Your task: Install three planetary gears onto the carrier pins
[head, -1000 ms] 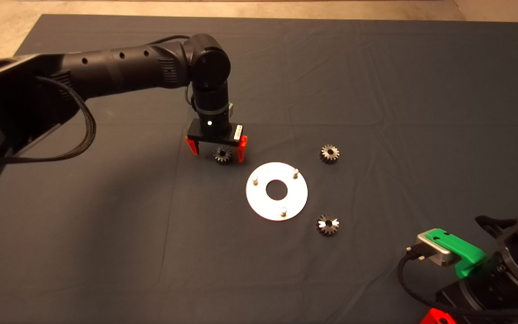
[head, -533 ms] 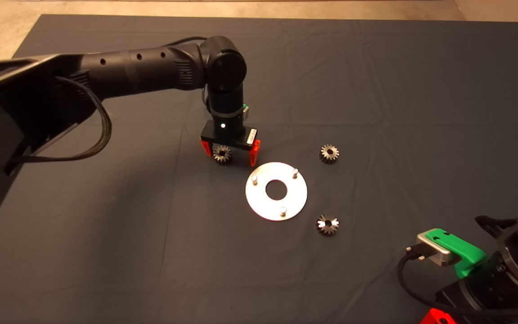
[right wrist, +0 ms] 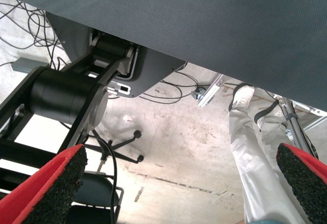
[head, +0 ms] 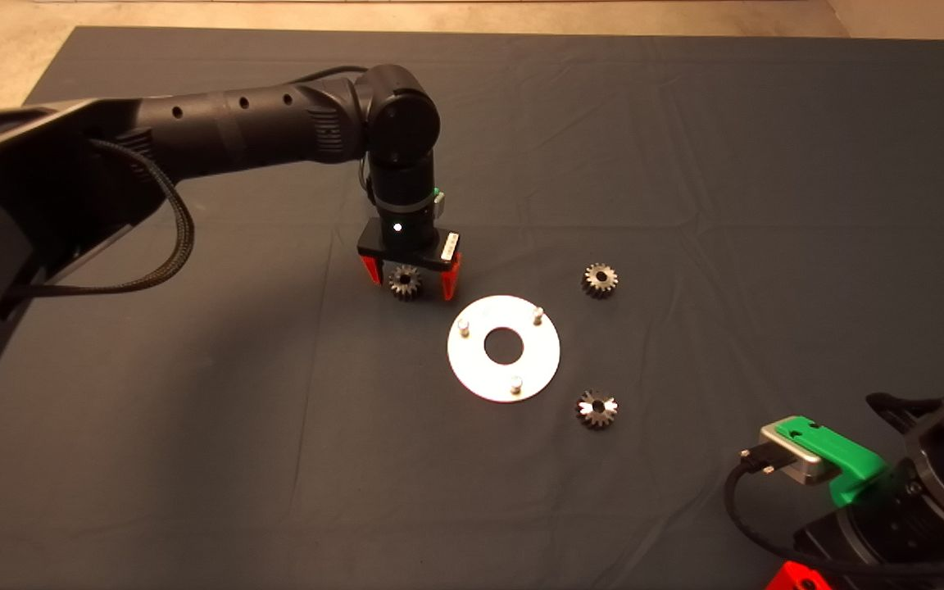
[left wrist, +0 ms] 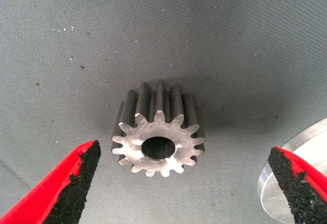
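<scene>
Left gripper low over mat, fingers spread wide either side of one gear, gaps both sides, no contact. Plate just beside, edge near one finger. Three pins bare. Other two gears lie apart on mat, open room around. Right gripper parked lower right, fingers wide. Versus half second ago: left gripper shifted slightly left, gear still nearer left finger.

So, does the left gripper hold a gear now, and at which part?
No. The left gripper is open, with one gear lying on the mat between its fingers, untouched.
</scene>
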You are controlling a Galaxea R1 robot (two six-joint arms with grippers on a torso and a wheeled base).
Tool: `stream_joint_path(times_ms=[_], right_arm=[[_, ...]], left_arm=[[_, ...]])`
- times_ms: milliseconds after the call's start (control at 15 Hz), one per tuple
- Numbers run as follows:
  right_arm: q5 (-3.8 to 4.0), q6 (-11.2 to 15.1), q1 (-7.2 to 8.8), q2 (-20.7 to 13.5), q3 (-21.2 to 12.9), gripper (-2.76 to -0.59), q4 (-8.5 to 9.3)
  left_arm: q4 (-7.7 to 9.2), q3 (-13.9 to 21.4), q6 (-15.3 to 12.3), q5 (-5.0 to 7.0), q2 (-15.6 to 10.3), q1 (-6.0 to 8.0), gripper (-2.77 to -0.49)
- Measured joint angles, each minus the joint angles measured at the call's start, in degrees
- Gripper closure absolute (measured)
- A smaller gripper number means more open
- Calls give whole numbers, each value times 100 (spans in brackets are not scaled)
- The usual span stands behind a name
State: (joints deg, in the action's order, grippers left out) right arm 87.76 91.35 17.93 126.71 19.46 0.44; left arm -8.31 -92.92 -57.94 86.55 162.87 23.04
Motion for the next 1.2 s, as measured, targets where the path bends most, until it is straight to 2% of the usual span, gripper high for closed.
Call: stream_joint_path(times_ms=[67, 200, 333, 467, 600, 733, 867, 1200], right_arm=[[0, 1, 0, 0, 0, -276, 0], [-2, 2, 0, 0, 0, -276, 0], [0, 2, 0, 0, 0, -276, 0], [0, 2, -2, 0, 0, -276, 0], [0, 1, -16, 0, 0, -276, 0], [0, 2, -30, 0, 0, -276, 0], [0, 2, -31, 0, 0, -276, 0], [0, 2, -33, 0, 0, -276, 0]], left_arm=[[0, -11, 1, 2, 0, 0, -223], [0, -41, 4, 0, -16, 0, -223], [0, -57, 6, 2, -16, -2, -210], [0, -71, 6, 2, -21, 0, -209], [0, -88, 6, 0, -33, 0, -194], [-2, -127, 6, -6, -66, -2, -193], [-2, -155, 4, -4, -84, -2, -181], [0, -229, -2, -20, -79, -2, -180]])
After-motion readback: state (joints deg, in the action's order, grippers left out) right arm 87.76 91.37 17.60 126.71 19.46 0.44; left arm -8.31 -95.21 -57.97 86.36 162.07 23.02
